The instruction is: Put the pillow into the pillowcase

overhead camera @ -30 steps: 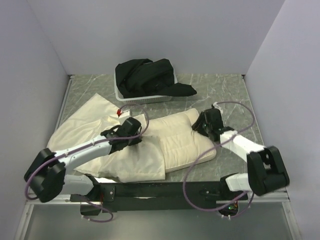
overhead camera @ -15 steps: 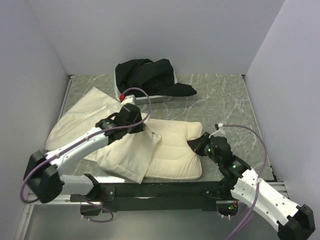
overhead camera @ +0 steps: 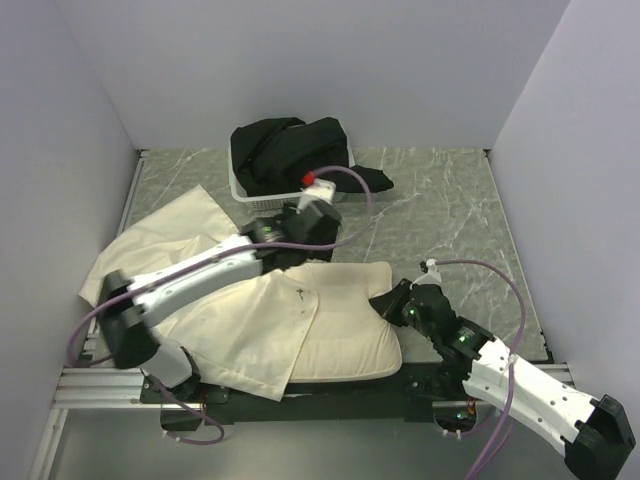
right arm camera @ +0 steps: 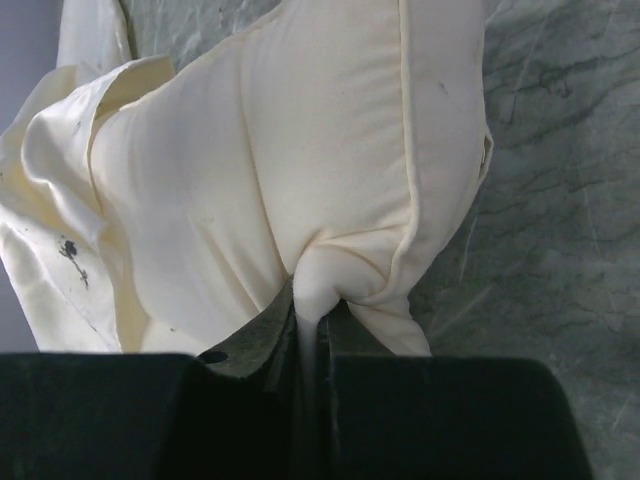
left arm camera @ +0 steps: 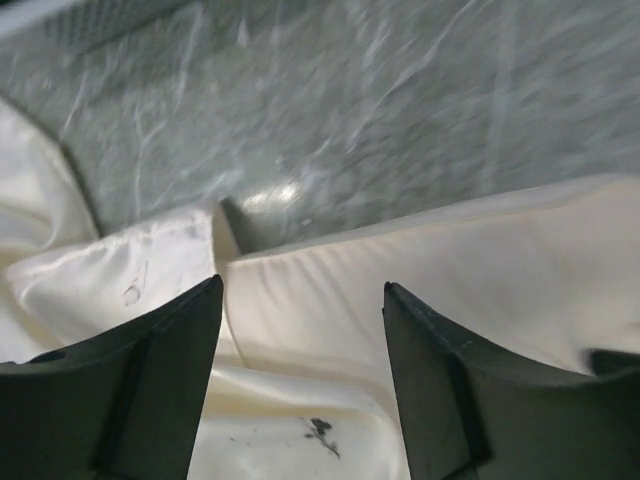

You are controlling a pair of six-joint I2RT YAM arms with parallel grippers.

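The pillow [overhead camera: 345,325] lies plain side up at the table's near middle; its bear print is hidden. The thin cream pillowcase [overhead camera: 160,235] spreads to the left, with a flap [overhead camera: 250,330] over the pillow's left part. My right gripper [overhead camera: 395,300] is shut on the pillow's right corner; the right wrist view shows the pillow [right arm camera: 330,150] bunched into the closed gripper [right arm camera: 310,330]. My left gripper [overhead camera: 295,250] is open and empty above the pillow's far edge. In the left wrist view the gripper [left arm camera: 302,285] spans cream fabric, pillowcase [left arm camera: 110,290] at left.
A white basket [overhead camera: 270,197] heaped with black cloth [overhead camera: 295,155] stands at the back, just beyond my left gripper. Grey marble table [overhead camera: 440,210] shows to the right. Walls close in the left, back and right sides.
My left gripper has moved up and right, off the pillowcase toward the basket. The pillow and pillowcase have slid toward the near edge. My right arm has swung near, holding the pillow corner.
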